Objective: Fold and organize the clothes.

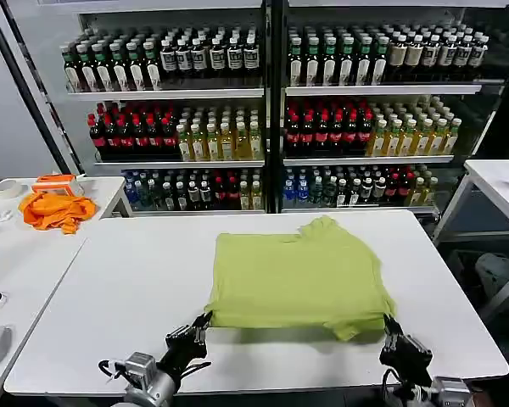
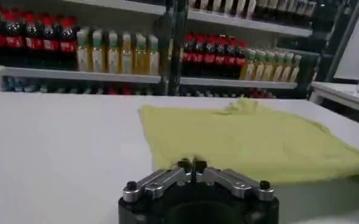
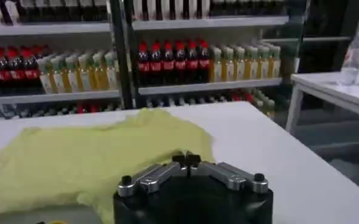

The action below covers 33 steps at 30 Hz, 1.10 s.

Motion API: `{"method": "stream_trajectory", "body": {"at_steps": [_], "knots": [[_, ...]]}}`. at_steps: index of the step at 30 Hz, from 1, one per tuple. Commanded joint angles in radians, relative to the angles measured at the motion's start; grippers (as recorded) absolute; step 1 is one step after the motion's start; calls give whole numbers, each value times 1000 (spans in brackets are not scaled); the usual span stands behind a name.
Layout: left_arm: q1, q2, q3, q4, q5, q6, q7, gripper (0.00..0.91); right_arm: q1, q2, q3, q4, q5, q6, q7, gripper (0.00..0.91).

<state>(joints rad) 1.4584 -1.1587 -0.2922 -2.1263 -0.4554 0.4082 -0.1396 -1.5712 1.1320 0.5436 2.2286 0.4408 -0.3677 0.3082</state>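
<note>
Nearest the robot, left gripper (image 1: 205,321) sits at the near-left corner of the T-shirt (image 1: 299,275), right gripper (image 1: 388,327) at the near-right corner; both raised above the table top. Wrist views show each pair of fingertips pressed together, left (image 2: 192,164) and right (image 3: 189,159), right at the shirt's near hem; whether fabric is actually pinched between them, cannot tell. Placement reads as a symmetric two-corner setup, probably for lifting the near edge and folding it away toward the far side. Shirt lies mid-table on the white table (image 1: 136,280), already partly folded into a rough rectangle, one bunched bit sticking up at the far edge. Fabric thin, soft, lime-green, plain, few wrinkles; table top smooth, hard. Farther left, orange cloth (image 1: 57,209) crumpled on a side table, not involved. Behind, cooler shelves (image 1: 271,93) packed with bottles.
</note>
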Motion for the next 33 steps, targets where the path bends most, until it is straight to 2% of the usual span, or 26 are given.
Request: {"method": "stream_trajectory", "body": {"at_steps": [1, 10, 15, 17, 18, 19, 20, 21, 22, 25, 33], "knots": [[-211, 5, 73, 171, -5, -4, -14, 40, 147, -44, -17, -117, 8, 3, -3, 0], [-325, -2, 129, 291, 11, -8, -24, 40, 278, -69, -97, -242, -11, 7, -24, 0], [-360, -20, 144, 339, 29, -7, -26, 40, 324, -59, -139, -326, -64, 27, -38, 0], [-368, -25, 148, 351, 32, -8, -26, 60, 333, -53, -148, -347, -78, 36, -43, 0], [-371, -28, 151, 356, 35, -9, -26, 101, 342, -45, -156, -366, -98, 44, -48, 0], [-375, -31, 154, 363, 40, -10, -26, 262, 350, -34, -159, -378, -115, 51, -51, 615], [-379, -35, 155, 367, 44, -12, -27, 403, 353, -25, -161, -395, -124, 52, -52, 907], [-383, -40, 157, 374, 47, -14, -27, 756, 357, -18, -163, -400, -128, 49, -53, 907], [-386, -44, 157, 379, 51, -15, -28, 907, 358, -13, -165, -404, -136, 41, -55, 907], [-391, -51, 157, 387, 64, -14, -29, 907, 349, -6, -170, -404, -157, 12, -68, 907], [-338, -48, 140, 333, 77, -15, -40, 907, 294, 2, -121, -379, -159, 15, -92, 907]]}}
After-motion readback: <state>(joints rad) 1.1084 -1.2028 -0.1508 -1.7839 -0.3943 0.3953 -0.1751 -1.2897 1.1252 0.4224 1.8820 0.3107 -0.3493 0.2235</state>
